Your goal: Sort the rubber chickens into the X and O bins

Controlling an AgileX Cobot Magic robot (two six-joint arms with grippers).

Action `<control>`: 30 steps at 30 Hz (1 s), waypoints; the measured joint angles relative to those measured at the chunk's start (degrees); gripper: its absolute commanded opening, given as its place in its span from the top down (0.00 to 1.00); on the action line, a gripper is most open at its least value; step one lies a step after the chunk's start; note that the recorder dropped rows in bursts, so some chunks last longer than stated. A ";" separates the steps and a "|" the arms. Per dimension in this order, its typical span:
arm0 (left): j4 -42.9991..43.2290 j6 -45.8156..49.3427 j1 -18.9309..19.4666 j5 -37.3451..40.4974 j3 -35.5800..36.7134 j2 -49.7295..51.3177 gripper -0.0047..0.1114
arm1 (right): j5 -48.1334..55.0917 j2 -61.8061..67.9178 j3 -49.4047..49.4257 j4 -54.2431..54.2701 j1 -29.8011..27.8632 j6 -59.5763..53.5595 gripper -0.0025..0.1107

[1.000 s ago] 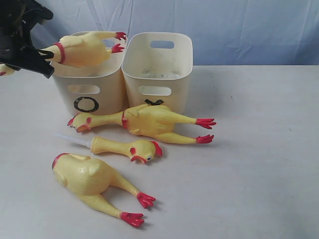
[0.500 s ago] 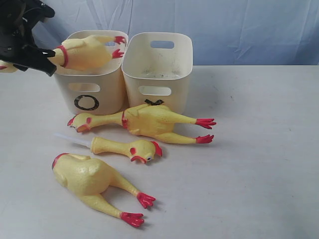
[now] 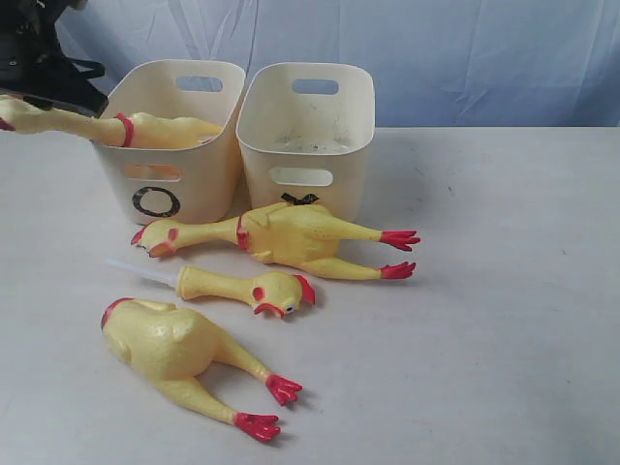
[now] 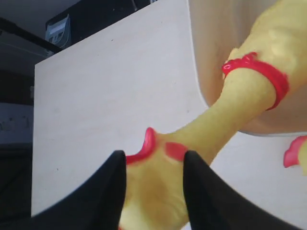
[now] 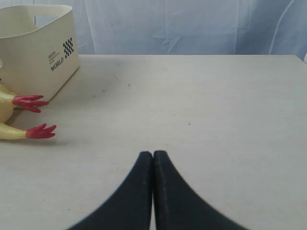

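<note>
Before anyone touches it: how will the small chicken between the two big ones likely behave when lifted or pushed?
The small chicken looks like soft rubber, so probably light and bendy. Its slim, rounded body might roll if nudged sideways.

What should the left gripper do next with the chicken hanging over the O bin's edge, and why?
Probably carry the head over the rim and let go. The rubber chicken has its body inside the O bin, but its neck lies across the rim and its head is outside, in the left gripper, so it could slide out.
</note>
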 measured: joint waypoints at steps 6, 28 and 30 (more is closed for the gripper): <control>-9.45 4.62 0.00 0.07 -3.30 -1.84 0.63 | 0.00 0.00 0.00 0.00 0.00 0.00 0.98; -32.35 17.24 0.00 7.94 -2.42 -20.54 0.96 | 0.00 0.00 0.00 0.33 0.00 0.00 0.98; -33.06 17.95 0.00 8.09 -0.19 -22.30 0.96 | 0.00 0.00 0.00 0.46 0.00 0.00 0.98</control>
